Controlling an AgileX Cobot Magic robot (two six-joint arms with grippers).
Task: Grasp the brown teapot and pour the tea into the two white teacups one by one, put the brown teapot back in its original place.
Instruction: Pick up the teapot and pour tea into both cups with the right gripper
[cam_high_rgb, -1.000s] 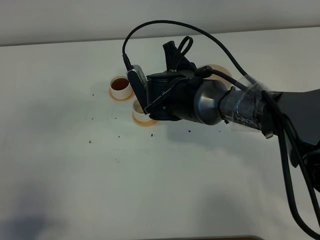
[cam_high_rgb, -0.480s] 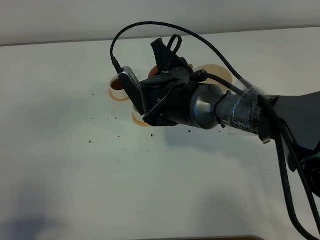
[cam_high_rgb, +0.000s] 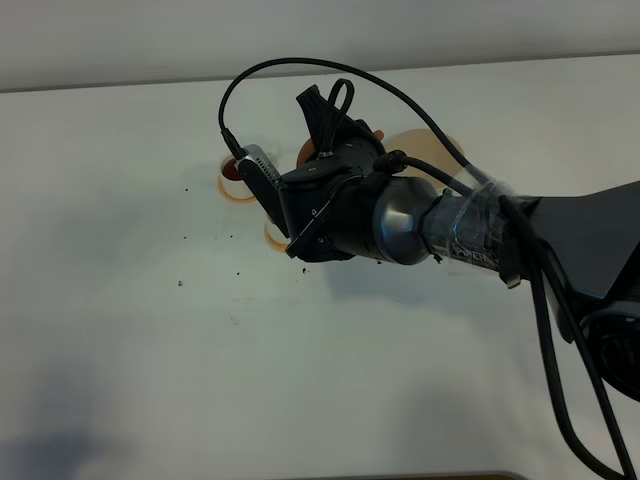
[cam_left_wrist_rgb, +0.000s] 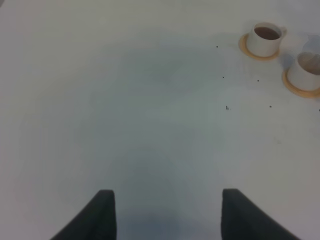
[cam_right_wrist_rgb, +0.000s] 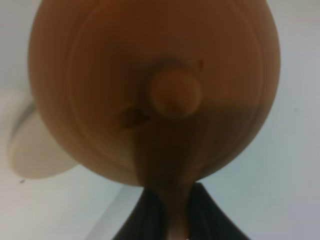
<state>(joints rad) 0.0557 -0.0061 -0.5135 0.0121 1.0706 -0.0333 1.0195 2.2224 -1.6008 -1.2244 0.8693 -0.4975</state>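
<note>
Across the whole of the high view, a white table (cam_high_rgb: 120, 350) carries the scene, dotted at centre left with tiny dark specks (cam_high_rgb: 180, 283). Reaching in from the right edge toward the upper middle, the right arm (cam_high_rgb: 470, 225) covers most of what it works over. Its right gripper (cam_right_wrist_rgb: 172, 210) is clenched on the loop handle of the brown teapot (cam_right_wrist_rgb: 100, 75), the handle running between the two dark fingers in the right wrist view, which looks down on the round lid and its knob. From above, only slivers of the teapot's brown body show at the upper middle of the frame, around the wrist. Whether the pot is clear of the table cannot be told. Just right of it lies the round pale saucer (cam_high_rgb: 425, 143), half hidden by the arm. Left of the wrist, at upper centre left, the two white teacups peek out, each on an orange coaster (cam_left_wrist_rgb: 250, 50). The farther cup (cam_left_wrist_rgb: 263, 39) holds dark reddish-brown tea (cam_left_wrist_rgb: 267, 33), and the nearer cup (cam_left_wrist_rgb: 307, 70) is too blurred for its contents to be read. The left gripper (cam_left_wrist_rgb: 170, 215), seen only by its own camera, hangs released, jaws about half open over bare table, well apart from the cups.
</note>
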